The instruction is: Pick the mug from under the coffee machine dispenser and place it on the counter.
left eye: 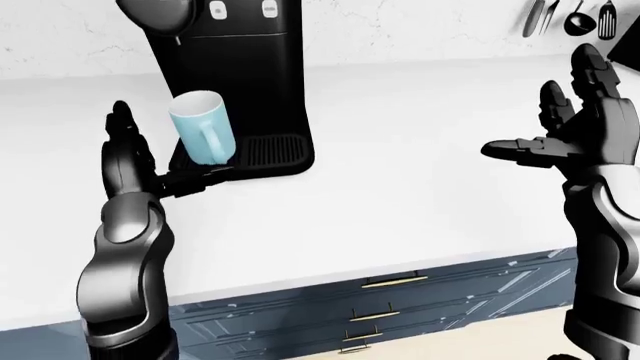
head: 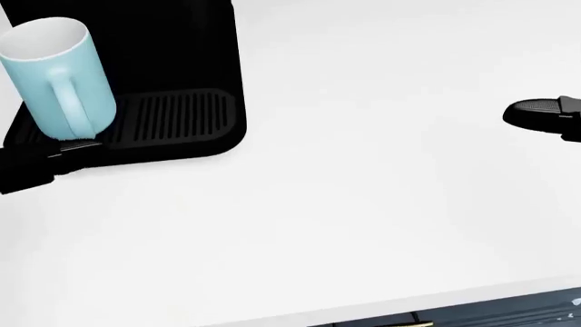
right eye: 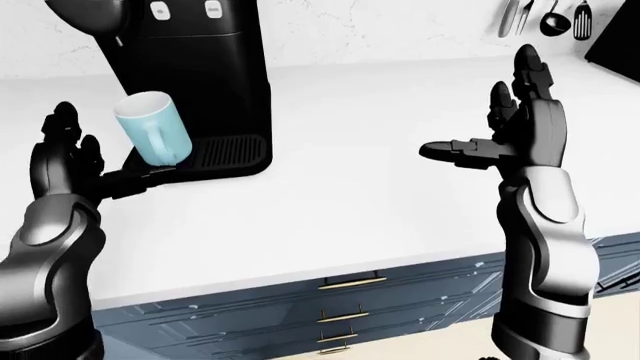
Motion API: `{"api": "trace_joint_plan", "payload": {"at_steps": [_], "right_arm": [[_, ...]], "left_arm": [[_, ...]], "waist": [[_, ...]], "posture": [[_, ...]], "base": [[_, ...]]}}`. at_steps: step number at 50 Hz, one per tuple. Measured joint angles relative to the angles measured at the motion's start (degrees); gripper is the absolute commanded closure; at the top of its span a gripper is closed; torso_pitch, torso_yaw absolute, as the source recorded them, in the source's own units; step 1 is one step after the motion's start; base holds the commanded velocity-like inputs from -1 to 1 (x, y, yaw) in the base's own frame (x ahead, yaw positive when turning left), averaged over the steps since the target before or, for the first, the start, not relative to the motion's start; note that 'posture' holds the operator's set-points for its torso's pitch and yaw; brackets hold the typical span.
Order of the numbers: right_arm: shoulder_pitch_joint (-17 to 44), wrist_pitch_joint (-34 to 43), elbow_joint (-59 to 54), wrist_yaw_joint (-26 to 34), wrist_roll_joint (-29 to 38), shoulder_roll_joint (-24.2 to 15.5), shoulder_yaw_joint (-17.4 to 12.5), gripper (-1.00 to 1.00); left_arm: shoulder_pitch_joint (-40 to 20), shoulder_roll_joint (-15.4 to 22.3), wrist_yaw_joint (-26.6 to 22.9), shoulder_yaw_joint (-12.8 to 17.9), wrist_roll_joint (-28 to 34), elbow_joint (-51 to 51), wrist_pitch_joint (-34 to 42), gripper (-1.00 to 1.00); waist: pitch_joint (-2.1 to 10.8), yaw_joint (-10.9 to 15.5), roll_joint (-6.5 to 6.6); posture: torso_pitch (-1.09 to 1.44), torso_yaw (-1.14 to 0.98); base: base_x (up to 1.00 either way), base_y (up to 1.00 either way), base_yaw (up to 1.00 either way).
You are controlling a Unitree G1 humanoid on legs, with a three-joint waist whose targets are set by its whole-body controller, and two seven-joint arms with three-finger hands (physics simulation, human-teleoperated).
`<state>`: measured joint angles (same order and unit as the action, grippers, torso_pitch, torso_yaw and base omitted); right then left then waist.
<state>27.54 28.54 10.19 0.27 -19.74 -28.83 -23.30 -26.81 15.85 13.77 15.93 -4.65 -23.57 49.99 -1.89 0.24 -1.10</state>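
Left robot hand [left eye: 135, 169] open; mug [left eye: 203, 136] pale blue, tilted

Both eye views look from head height across the white counter [left eye: 400, 187] toward the far wall, taking in the coffee machine [left eye: 240, 75] at left and the drawer fronts [right eye: 350, 307] below. The right-eye view sits slightly rightward, so everything shifts left. The head view tilts steeply down and sits closer, sharing the drip tray [head: 172, 122], blue mug [head: 59, 75] and countertop.
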Motion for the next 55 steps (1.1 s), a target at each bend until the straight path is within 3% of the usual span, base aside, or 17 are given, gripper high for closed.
{"api": "trace_joint_plan", "payload": {"at_steps": [12, 29, 30, 32, 35, 37, 47, 55], "right_arm": [[0.31, 0.56, 0.26, -0.21, -0.45, -0.40, -0.18, -1.00], [0.25, 1.00, 1.09, -0.23, -0.95, -0.39, -0.28, -1.00], [0.23, 0.95, 1.07, -0.21, -0.99, -0.42, -0.29, -1.00], [0.20, 0.92, 0.97, -0.20, -1.07, -0.52, -0.39, -1.00], [0.17, 1.14, 1.11, -0.34, -1.14, -0.59, -0.49, -1.00], [0.32, 1.39, 1.27, -0.42, -1.26, -0.70, -0.46, -1.00], [0.76, 1.62, 1.19, -0.62, -1.58, -1.20, -0.64, -1.00], [0.67, 1.47, 1.02, -0.62, -1.48, -1.24, -0.54, -1.00]], "left_arm": [[-0.12, -2.40, 0.85, -2.63, -0.75, 3.12, -1.82, -1.00], [-1.16, -2.43, 1.84, -3.09, -0.38, 12.46, -10.66, -1.00], [-1.19, -2.49, 1.93, -3.18, -0.34, 13.09, -11.40, -0.91], [-1.40, -2.65, 2.18, -3.38, -0.17, 14.34, -12.74, -0.26], [-1.96, -2.69, 2.53, -3.53, -0.05, 15.87, -13.90, 0.36], [-2.16, -2.66, 2.68, -3.53, -0.02, 16.58, -14.60, 1.00], [-2.48, -2.77, 3.14, -3.82, -0.47, 16.72, -16.20, 1.00], [-1.72, -2.78, 1.90, -3.96, -1.10, 10.75, -10.59, 1.00]], "waist": [[0.16, -0.01, -0.11], [0.24, 0.10, 0.03], [0.26, 0.12, 0.06], [0.27, 0.16, 0.09], [0.22, 0.12, 0.13], [0.21, 0.03, 0.19], [0.38, -0.16, 0.05], [0.07, -0.18, -0.20]], "posture": [[0.00, 0.00], [0.00, 0.00], [0.00, 0.00], [0.00, 0.00], [0.00, 0.00], [0.00, 0.00], [0.00, 0.00], [0.00, 0.00]], "base": [[0.00, 0.00, 0.00], [0.00, 0.00, 0.00], [0.00, 0.00, 0.00], [0.00, 0.00, 0.00], [0.00, 0.00, 0.00], [0.00, 0.00, 0.00], [0.00, 0.00, 0.00], [0.00, 0.00, 0.00]]}}
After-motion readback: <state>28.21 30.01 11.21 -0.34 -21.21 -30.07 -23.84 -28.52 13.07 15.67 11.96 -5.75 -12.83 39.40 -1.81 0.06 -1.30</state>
